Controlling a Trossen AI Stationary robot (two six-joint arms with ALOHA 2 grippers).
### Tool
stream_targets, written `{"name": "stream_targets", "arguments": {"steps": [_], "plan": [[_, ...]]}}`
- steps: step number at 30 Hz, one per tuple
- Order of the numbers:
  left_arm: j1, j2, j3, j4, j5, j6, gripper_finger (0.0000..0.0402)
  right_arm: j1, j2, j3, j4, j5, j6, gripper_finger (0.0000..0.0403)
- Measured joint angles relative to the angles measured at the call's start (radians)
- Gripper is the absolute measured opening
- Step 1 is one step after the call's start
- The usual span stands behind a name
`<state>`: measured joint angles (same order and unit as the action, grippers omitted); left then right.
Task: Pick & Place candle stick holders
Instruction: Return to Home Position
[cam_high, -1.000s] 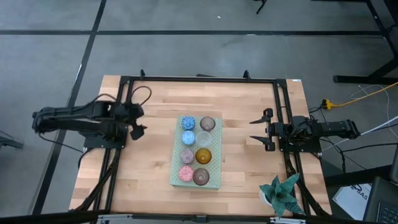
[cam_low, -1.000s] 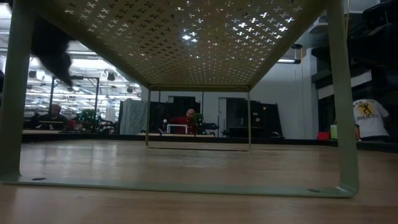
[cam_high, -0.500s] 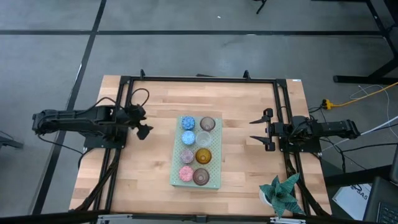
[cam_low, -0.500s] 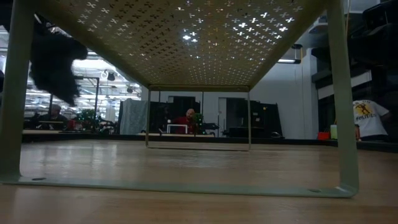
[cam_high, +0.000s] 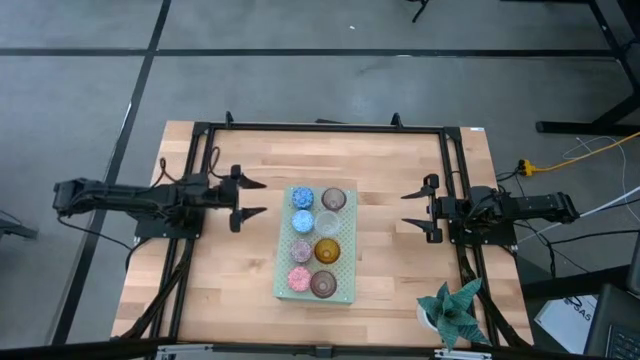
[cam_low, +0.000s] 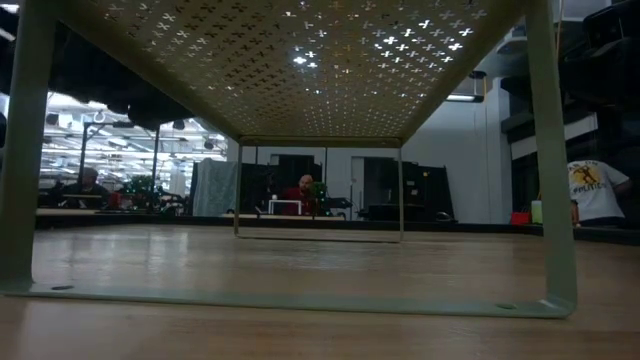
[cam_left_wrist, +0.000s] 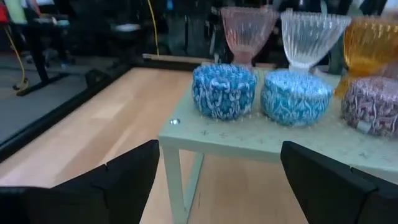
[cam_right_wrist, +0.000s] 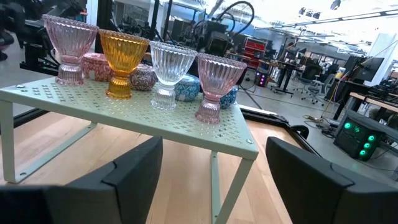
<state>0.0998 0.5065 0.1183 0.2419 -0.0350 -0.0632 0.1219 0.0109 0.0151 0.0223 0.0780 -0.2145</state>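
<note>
Four small round glass candle stick holders (cam_high: 327, 250) and four patterned tins in amber, blue, pink and clear, paired along the pale green perforated shelf (cam_high: 349, 272), my left end effector (cam_high: 262, 197) spread wide just beside the shelf's left edge, my right end effector (cam_high: 404, 210) wide too, farther off opposite.

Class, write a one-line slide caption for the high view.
Four candle holders and four patterned tins in two columns on a green perforated shelf, with the left claw and right claw open at either side.
</note>
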Motion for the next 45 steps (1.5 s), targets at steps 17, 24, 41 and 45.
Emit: {"name": "stream_targets", "arguments": {"steps": [17,24,41,45], "plan": [[0.0,-0.332,-0.11,-0.093,0.01,0.048,0.0334,0.0,0.0,0.0,0.0,0.0,0.0,0.0288],[-0.001,-0.425,-0.109,-0.225,0.079,-0.005,0.0334,0.0,0.0,0.0,0.0,0.0,0.0,0.0288],[-0.001,-0.422,-0.109,-0.225,0.058,0.006,0.0334,0.0,0.0,0.0,0.0,0.0,0.0,0.0288],[-0.001,-0.422,-0.109,-0.225,0.058,0.006,0.0334,0.0,0.0,0.0,0.0,0.0,0.0,0.0288]]}}
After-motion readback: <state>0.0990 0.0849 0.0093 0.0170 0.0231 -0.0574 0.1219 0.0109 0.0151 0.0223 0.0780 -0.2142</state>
